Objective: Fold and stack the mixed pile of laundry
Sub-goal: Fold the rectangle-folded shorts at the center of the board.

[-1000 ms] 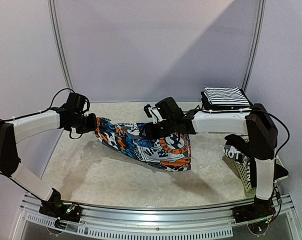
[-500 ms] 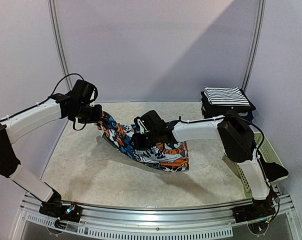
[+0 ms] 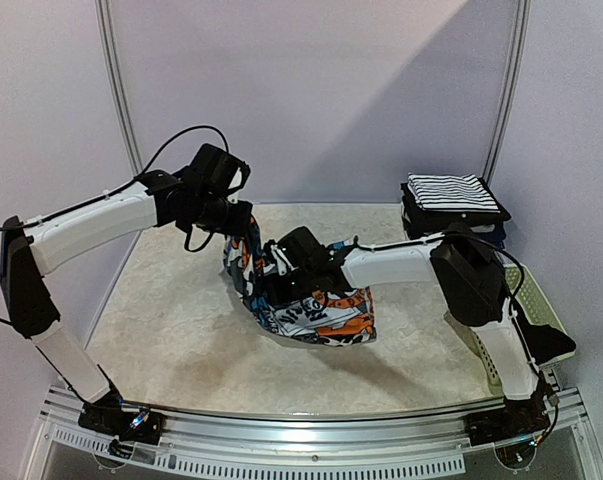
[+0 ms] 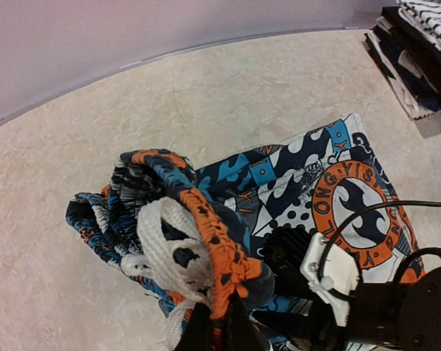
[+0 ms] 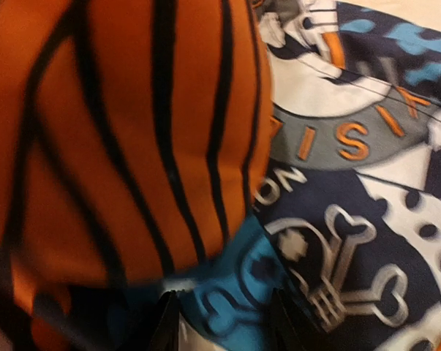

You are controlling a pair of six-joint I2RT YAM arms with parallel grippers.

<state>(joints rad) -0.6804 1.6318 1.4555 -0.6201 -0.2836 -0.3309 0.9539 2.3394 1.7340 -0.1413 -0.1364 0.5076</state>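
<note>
Left fingers (image 4: 197, 335) pinch the graphic-print garment (image 4: 330, 183) by its orange hem, held high beside my right gripper (image 5: 220, 325), which is part open around bunched cloth mid-table (image 3: 171, 340), likely to fold it in half. Striped garment (image 3: 451, 190) lies folded back right.

A printed garment (image 5: 337, 241) fills the whole view. On the left a blurred orange fold with thin black lines bulges close to the lens. On the right are navy, blue and white graphics, a skull-and-bones figure and orange letters on a grey band. At the bottom edge, blue cloth sits between the gripper's (image 5: 224, 322) two dark fingers (image 5: 167, 325).
</note>
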